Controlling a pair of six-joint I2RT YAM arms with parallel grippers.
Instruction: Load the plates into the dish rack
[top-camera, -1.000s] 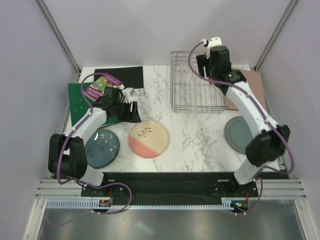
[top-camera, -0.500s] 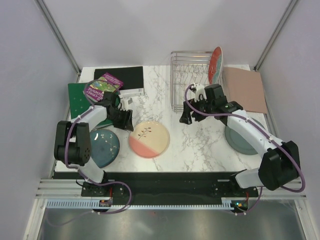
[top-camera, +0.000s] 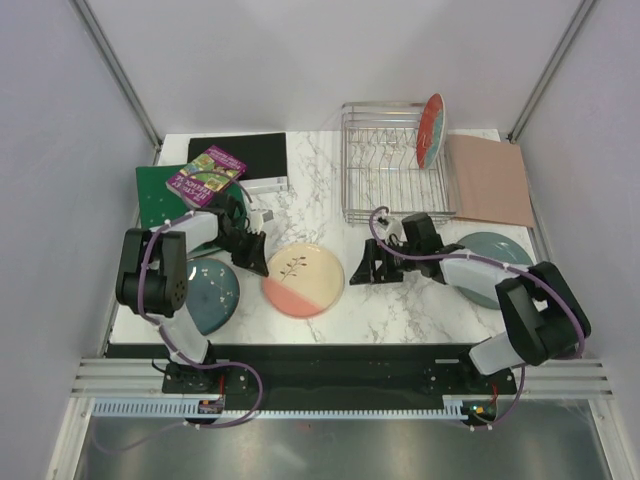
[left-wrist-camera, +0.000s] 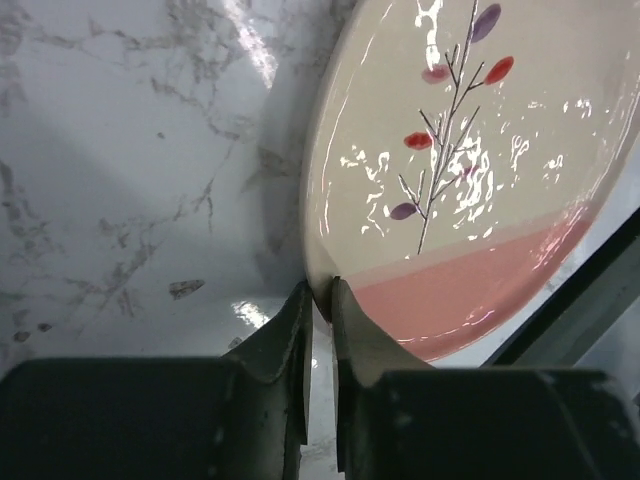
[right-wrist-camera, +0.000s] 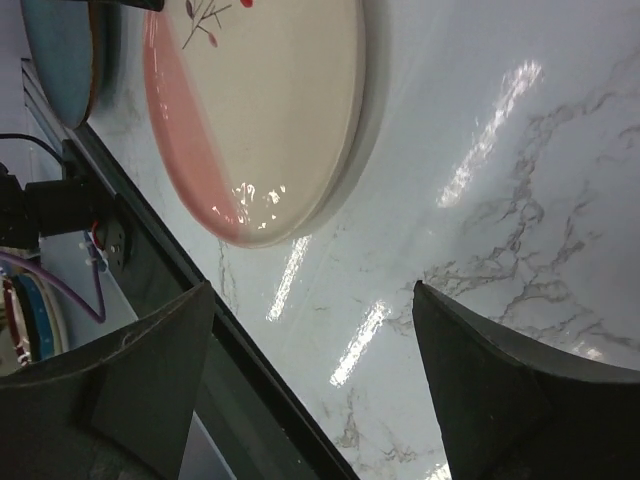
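Note:
The cream-and-pink plate lies flat at the table's front centre. My left gripper is shut on its left rim, one finger above and one below the edge. My right gripper hangs open low over the marble just right of that plate, holding nothing. The speckled teal-blue plate lies at front left. The grey-green plate lies at the right, partly under the right arm. The red plate stands upright at the right end of the dish rack.
A green binder with a purple book on it lies at the back left, beside a black mat and a small white box. A brown board lies right of the rack.
My left gripper has closed on the cream-and-pink plate's rim. My right arm has come down from the rack to the table beside that plate, leaving the red plate standing in the rack.

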